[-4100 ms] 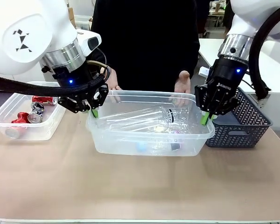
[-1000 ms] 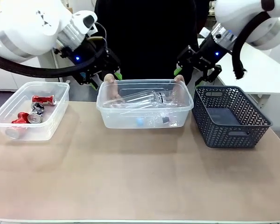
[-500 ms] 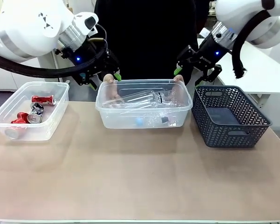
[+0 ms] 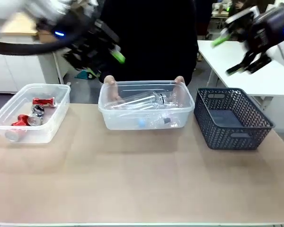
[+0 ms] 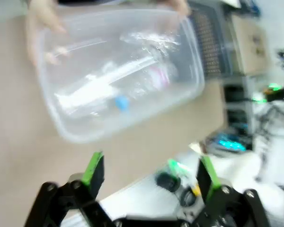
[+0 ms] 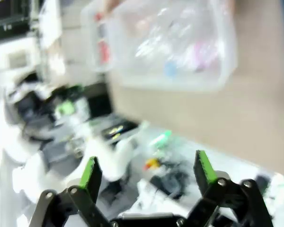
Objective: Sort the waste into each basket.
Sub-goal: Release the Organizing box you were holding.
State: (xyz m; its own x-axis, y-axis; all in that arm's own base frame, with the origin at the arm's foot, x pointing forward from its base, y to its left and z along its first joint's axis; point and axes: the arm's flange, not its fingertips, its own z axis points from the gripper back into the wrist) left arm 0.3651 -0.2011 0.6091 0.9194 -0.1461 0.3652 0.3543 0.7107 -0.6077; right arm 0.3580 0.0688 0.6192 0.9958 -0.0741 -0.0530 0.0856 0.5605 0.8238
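The tan table [image 4: 142, 179] carries three containers in a row. At the 9 o'clock side a clear tub [image 4: 19, 135] holds crushed red and silver cans [image 4: 34, 113]; at the centre a second clear tub [image 4: 146, 124] holds clear plastic bottles [image 4: 142, 100], with the person's hands [image 4: 110, 81] resting on its far rim at 12 o'clock; at the 3 o'clock side a dark grey lattice basket [image 4: 234, 135] is seen, seemingly empty. No waste is seen lying loose on the table, so the sorting is judged complete or nearly so.

Both arms are raised and blurred. The left gripper [image 5: 150, 174] is seen with fingers spread wide and nothing between them, above the bottle tub. The right gripper [image 6: 145, 173] is likewise spread wide and empty, high toward 2 o'clock in the front view.

For the step in hand, the arms are best kept high and clear of the tubs and of the person's hands, and the fingers left spread, so that no rim is clipped.
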